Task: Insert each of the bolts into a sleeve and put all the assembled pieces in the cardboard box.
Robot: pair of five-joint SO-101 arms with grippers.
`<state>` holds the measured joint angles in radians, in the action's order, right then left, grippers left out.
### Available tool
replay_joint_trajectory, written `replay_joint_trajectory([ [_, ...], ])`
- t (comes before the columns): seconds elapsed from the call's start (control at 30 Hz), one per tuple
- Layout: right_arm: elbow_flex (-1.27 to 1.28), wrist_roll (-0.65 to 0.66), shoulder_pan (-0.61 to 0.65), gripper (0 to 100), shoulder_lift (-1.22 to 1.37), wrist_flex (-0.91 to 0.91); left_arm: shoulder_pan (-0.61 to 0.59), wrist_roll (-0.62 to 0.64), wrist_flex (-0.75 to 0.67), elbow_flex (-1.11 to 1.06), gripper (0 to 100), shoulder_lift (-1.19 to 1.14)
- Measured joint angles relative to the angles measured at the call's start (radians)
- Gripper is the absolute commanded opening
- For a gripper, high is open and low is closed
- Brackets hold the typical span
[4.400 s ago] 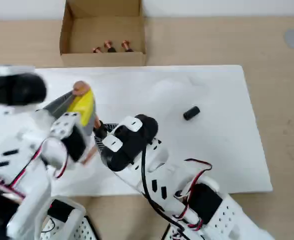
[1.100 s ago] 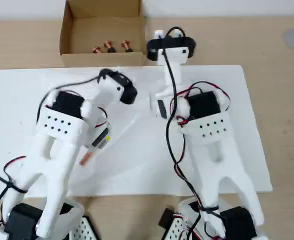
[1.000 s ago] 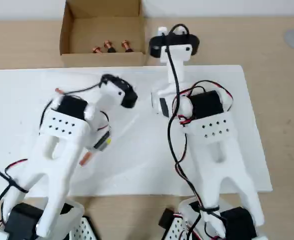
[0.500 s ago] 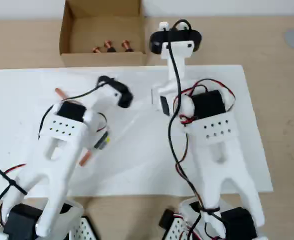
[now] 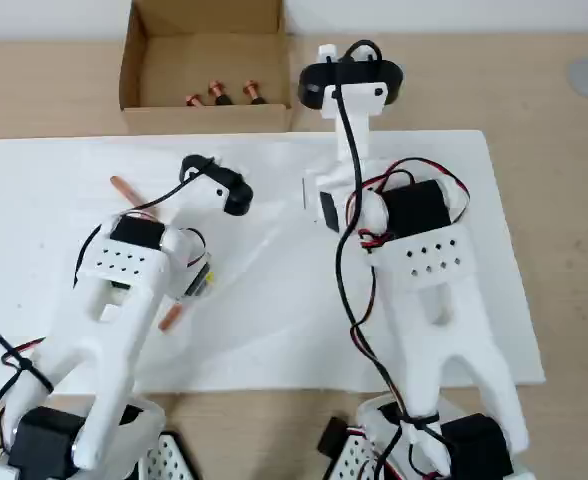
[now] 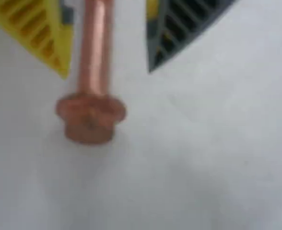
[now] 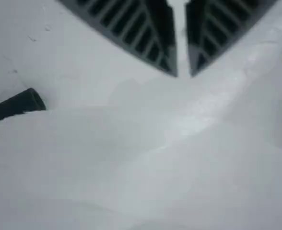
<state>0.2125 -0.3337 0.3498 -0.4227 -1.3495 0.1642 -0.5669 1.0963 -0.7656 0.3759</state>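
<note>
Left gripper (image 6: 107,72): jaws parted, straddling a copper bolt (image 6: 90,110) that lies on the white sheet (image 5: 494,300). The yellow finger (image 6: 40,33) is just beside the shank, and the black finger (image 6: 179,28) stands clear of it. Right gripper (image 7: 183,73): jaws drawn together on nothing, low over the sheet, with a black sleeve (image 7: 16,106) lying near. A second bolt (image 5: 124,187) lies on the sheet beside the left arm. Cardboard box (image 5: 206,120), beyond the sheet: three assembled pieces (image 5: 219,95) in a row.
</note>
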Motion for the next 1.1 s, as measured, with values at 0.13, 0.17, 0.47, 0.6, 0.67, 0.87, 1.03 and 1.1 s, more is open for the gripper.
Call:
replay_joint_trajectory([
  [0.13,0.0,0.0,0.0,1.0,0.0,0.0,0.0,0.0,-0.048,-0.041,12,0.0],
  [0.17,0.0,0.0,0.0,1.0,0.0,0.0,0.0,0.0,-0.061,-0.052,12,0.0],
  [0.47,0.0,0.0,0.0,1.0,0.0,0.0,0.0,0.0,-0.193,-0.157,12,0.0],
  [0.6,0.0,0.0,0.0,1.0,0.0,0.0,0.0,0.0,-0.224,-0.184,12,0.003],
  [0.67,0.0,0.0,0.0,1.0,0.0,0.0,0.0,0.0,-0.23,-0.195,12,0.011],
  [0.87,0.0,0.0,0.0,1.0,0.0,0.0,0.0,0.0,-0.232,-0.199,12,0.012],
  [1.03,0.0,0.0,0.0,1.0,0.0,0.0,0.0,-0.002,-0.195,-0.193,5,0.012],
  [1.1,0.0,0.0,0.0,1.0,0.0,0.0,0.002,-0.002,-0.173,-0.193,0,0.012],
])
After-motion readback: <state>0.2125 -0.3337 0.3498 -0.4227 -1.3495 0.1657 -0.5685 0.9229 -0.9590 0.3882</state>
